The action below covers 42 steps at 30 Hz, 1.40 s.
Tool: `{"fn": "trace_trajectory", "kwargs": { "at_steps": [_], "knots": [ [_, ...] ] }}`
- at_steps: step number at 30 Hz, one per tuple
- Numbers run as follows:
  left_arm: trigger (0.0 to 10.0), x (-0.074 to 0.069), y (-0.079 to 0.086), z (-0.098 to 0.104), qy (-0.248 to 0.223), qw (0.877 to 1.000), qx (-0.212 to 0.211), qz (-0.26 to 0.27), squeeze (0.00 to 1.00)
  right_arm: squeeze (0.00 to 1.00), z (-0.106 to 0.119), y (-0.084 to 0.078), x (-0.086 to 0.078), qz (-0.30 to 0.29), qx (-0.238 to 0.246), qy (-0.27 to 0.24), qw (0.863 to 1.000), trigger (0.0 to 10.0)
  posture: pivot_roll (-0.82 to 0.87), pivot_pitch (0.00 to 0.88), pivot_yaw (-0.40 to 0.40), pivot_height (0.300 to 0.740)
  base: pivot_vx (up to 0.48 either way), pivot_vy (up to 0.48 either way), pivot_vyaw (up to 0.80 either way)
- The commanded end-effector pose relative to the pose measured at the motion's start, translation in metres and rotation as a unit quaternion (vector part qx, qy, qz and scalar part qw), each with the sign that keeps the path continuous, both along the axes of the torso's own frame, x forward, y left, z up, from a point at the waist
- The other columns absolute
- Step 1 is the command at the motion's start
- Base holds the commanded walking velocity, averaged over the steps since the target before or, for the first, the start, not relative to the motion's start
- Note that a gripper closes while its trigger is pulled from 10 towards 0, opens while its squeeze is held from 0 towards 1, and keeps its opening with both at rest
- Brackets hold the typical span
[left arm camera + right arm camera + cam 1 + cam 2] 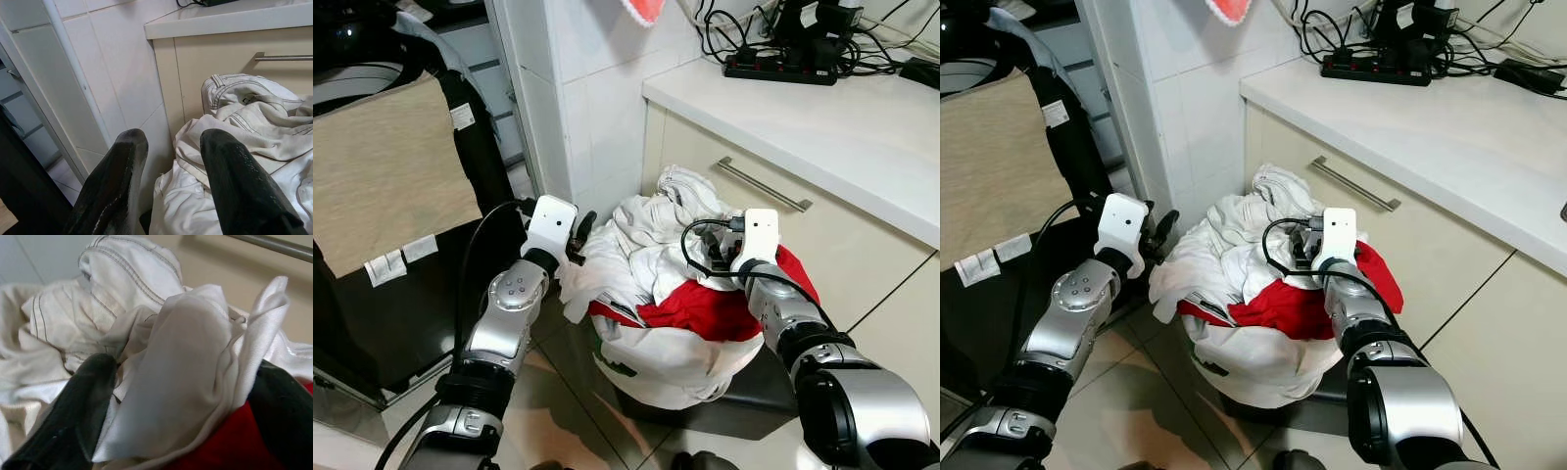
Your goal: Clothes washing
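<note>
A white laundry bag (675, 367) stands on a black box against the cabinet, heaped with white clothes (636, 245) over a red garment (705, 313). My left gripper (582, 230) is at the pile's left edge, beside the tiled wall. Its fingers (122, 166) are open with nothing between them, and the white clothes (254, 117) lie just beyond. My right gripper (710, 245) reaches into the pile's right side, above the red garment. It is open, with a bunched fold of white cloth (190, 362) standing between its two fingers (88, 401).
A beige cabinet with a metal drawer handle (764, 184) is behind the bag, under a white countertop (822, 108) carrying a power strip and cables (778, 67). A tiled wall column (578, 98) is at the left. Further left stands a black frame draped with beige cloth (382, 176).
</note>
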<state>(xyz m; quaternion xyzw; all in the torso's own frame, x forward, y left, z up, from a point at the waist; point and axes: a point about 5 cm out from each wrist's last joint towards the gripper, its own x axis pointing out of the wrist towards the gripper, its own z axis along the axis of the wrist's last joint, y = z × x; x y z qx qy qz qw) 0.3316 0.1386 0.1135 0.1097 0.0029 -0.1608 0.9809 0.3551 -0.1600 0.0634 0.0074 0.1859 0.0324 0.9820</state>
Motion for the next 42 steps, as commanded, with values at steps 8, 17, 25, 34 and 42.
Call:
{"fn": "trace_trajectory", "kwargs": {
  "at_steps": [8,17,25,34,42],
  "knots": [
    [10.0,0.001,-0.004,0.001,-0.001,1.000,0.003,0.003,0.00,0.00,-0.003,0.006,0.000,0.021,-0.011,0.019,1.000,0.0,0.03,0.000,-0.019,0.740,0.000,0.000,0.00],
    [10.0,0.001,-0.009,0.002,-0.006,1.000,0.009,0.006,0.00,0.00,0.025,0.011,0.014,0.024,-0.014,-0.062,0.998,0.0,0.03,0.000,-0.024,0.740,0.000,0.000,0.00],
    [10.0,0.000,-0.012,0.000,-0.004,1.000,0.007,0.007,0.00,0.00,0.053,0.029,0.022,0.071,-0.019,-0.155,0.985,0.0,0.01,0.000,-0.027,0.740,0.000,0.000,0.00],
    [10.0,0.003,-0.015,0.001,-0.007,1.000,0.006,0.003,0.00,0.00,0.122,0.033,0.036,0.096,0.063,-0.276,0.954,0.0,-0.01,0.000,-0.017,0.740,0.000,0.000,0.00],
    [10.0,0.007,-0.018,0.005,-0.011,1.000,0.006,-0.001,0.00,0.00,0.180,0.030,0.044,0.099,0.070,-0.350,0.929,0.0,-0.02,0.000,-0.011,0.740,0.000,0.000,0.00]
  ]
}}
